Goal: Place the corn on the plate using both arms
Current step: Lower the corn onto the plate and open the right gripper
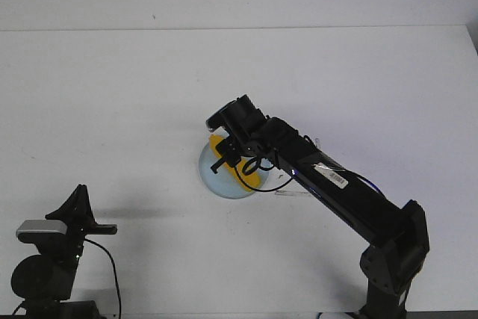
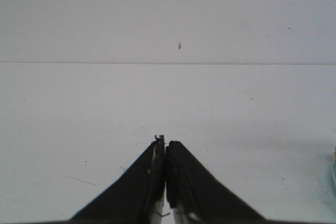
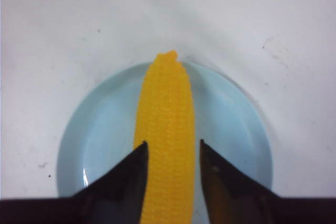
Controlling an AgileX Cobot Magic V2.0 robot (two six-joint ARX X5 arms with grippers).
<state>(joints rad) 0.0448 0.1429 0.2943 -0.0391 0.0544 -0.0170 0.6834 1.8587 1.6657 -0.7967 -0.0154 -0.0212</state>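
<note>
The yellow-orange corn (image 3: 165, 108) lies lengthwise across the pale blue plate (image 3: 105, 129), its tapered tip reaching the far rim. My right gripper (image 3: 172, 144) is open and hangs above the corn; both fingers are clear of it. In the front view the right gripper (image 1: 228, 156) hangs over the plate (image 1: 213, 178) at mid-table and hides the middle of the corn (image 1: 254, 179). My left gripper (image 2: 166, 141) is shut on nothing, high above bare table at the near left (image 1: 110, 229).
The white table's far edge (image 1: 239, 29) meets a white wall. The right arm (image 1: 336, 184) stretches diagonally from its base at the near right. The left arm's base (image 1: 41, 274) sits at the near left corner.
</note>
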